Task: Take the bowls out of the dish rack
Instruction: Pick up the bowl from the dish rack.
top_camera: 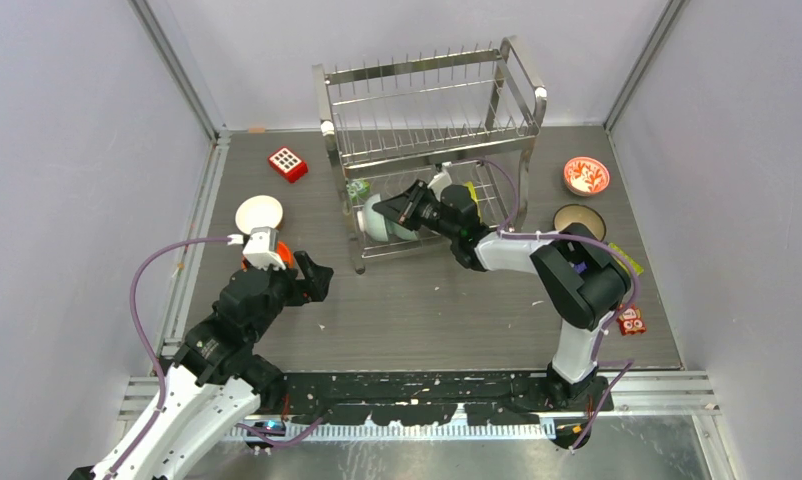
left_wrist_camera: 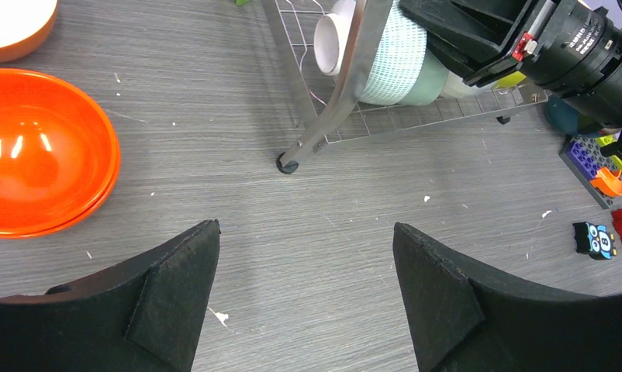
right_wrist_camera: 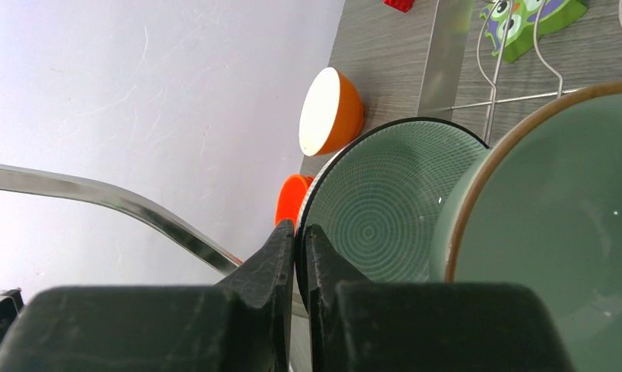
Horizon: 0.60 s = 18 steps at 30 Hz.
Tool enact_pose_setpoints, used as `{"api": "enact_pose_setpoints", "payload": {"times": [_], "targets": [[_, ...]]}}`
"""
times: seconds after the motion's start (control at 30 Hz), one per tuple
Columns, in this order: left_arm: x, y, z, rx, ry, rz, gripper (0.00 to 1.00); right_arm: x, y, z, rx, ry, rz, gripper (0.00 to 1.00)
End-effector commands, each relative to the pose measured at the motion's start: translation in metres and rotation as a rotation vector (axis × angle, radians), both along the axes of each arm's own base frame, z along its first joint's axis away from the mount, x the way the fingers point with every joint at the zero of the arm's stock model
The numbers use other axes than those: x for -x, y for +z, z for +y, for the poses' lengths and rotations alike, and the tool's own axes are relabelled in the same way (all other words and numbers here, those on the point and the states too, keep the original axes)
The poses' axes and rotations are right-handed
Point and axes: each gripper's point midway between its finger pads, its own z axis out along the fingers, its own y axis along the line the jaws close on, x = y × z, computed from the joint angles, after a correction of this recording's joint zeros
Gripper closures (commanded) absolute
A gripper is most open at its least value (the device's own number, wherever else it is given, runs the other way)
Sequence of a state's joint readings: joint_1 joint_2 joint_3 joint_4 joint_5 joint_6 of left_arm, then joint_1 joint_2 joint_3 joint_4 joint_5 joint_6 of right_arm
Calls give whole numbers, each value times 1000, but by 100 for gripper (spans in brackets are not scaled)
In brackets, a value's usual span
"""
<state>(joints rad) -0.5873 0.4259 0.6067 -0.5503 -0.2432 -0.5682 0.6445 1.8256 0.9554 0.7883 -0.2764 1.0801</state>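
We have our right pincer (right_wrist_camera: 300, 240) in the lower tier of the dish rack (top_camera: 427, 110), nipped thin on the rim of the teal bowl (right_wrist_camera: 385, 209) standing on edge there, likely to draw it out, while our left pincer (left_wrist_camera: 304, 287) hangs wide open over the counter (left_wrist_camera: 331, 225) beside the orange bowl (left_wrist_camera: 36, 147).

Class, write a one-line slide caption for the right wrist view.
Right gripper pinches the patterned bowl by its rim inside the rack, a green bowl beside it.
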Motion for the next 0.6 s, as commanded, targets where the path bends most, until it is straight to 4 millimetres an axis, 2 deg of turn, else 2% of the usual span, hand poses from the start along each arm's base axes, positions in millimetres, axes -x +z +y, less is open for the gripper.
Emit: {"api": "enact_pose_setpoints", "payload": {"times": [0.0, 0.4, 0.57], "targets": [[-3, 8, -1, 14, 1, -35, 17, 2, 73, -5, -129, 1, -151, 99], [-3, 9, -1, 14, 1, -36, 17, 15, 104, -10, -216, 29, -177, 99], [-3, 7, -2, 12, 0, -33, 17, 22, 109, -16, -242, 39, -180, 99]]}}
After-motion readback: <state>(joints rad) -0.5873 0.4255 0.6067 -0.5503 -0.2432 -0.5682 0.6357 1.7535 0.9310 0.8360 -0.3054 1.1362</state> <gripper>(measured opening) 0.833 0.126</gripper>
